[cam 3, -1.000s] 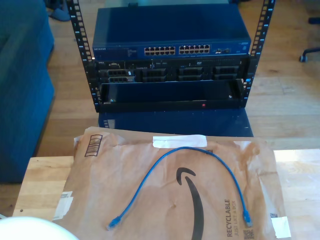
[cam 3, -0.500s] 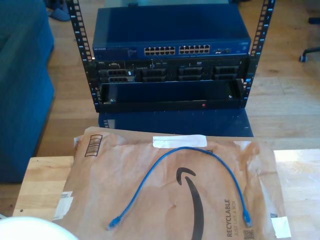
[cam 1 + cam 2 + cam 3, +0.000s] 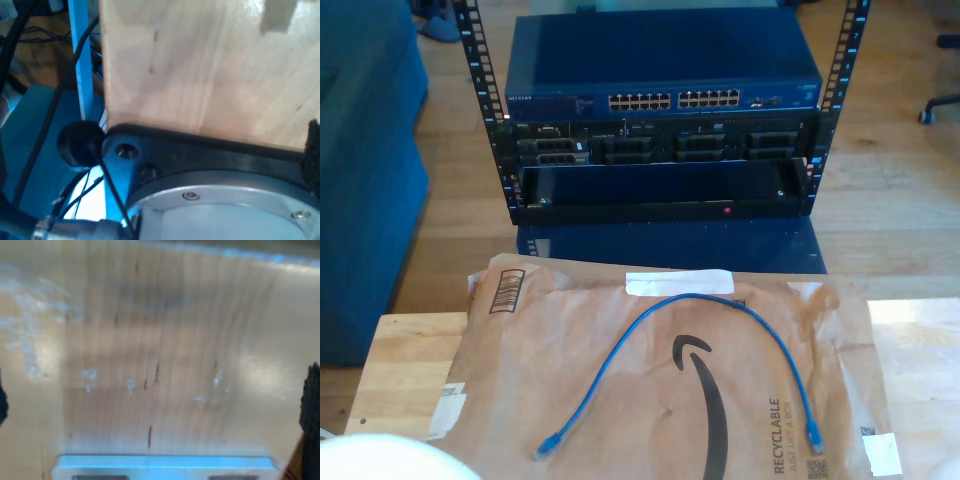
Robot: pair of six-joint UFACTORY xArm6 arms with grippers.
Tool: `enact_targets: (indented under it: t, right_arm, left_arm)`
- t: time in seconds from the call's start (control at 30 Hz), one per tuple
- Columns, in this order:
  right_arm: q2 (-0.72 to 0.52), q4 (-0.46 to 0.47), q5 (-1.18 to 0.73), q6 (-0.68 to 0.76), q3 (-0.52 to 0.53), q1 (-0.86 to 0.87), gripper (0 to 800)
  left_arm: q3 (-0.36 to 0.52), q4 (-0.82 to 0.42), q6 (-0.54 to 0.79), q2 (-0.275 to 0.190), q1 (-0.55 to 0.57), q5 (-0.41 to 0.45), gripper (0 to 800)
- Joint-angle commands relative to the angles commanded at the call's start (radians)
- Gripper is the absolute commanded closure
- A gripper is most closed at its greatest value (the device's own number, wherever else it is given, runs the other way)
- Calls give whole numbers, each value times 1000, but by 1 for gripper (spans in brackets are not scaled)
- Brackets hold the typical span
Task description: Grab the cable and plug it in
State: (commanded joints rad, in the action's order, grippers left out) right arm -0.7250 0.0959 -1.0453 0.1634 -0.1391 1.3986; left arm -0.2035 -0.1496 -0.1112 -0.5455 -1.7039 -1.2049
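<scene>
Exterior view showed the cable lying in an arch on a brown paper mailer on the worktop, a plug at each end, the network switch well beyond. It looked light and limp; gripping just behind a plug seemed best. Both tools were spread open.
</scene>
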Motion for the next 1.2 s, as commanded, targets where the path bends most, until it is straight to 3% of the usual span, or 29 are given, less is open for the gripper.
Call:
enact_targets:
  t: [0.07,0.17,0.3,0.37,0.6,0.77,1.07,1.2]
  right_arm:
    - [-20,-6,-43,18,-51,0,2]
    - [-25,-54,-52,98,-104,-49,2]
    - [-23,-89,-46,290,-172,-222,2]
    - [-20,-89,-43,427,-210,-344,4]
    - [-18,-87,-48,916,-287,-916,7]
    - [-18,-87,-54,1208,-287,-1318,7]
    - [109,-87,71,1560,-321,-1958,6]
    - [287,-87,160,1629,-413,-2082,6]
  left_arm:
    - [-104,32,-2,3,15,-153,0]
    - [-222,144,0,12,55,-316,0]
    - [-344,227,-25,11,106,-440,0]
    - [-391,299,-110,11,166,-474,0]
    - [-482,347,-657,12,578,-466,0]
    - [-482,404,-914,14,844,-460,0]
    - [-443,594,-988,15,957,-417,0]
    - [-413,606,-1011,15,1019,-368,0]
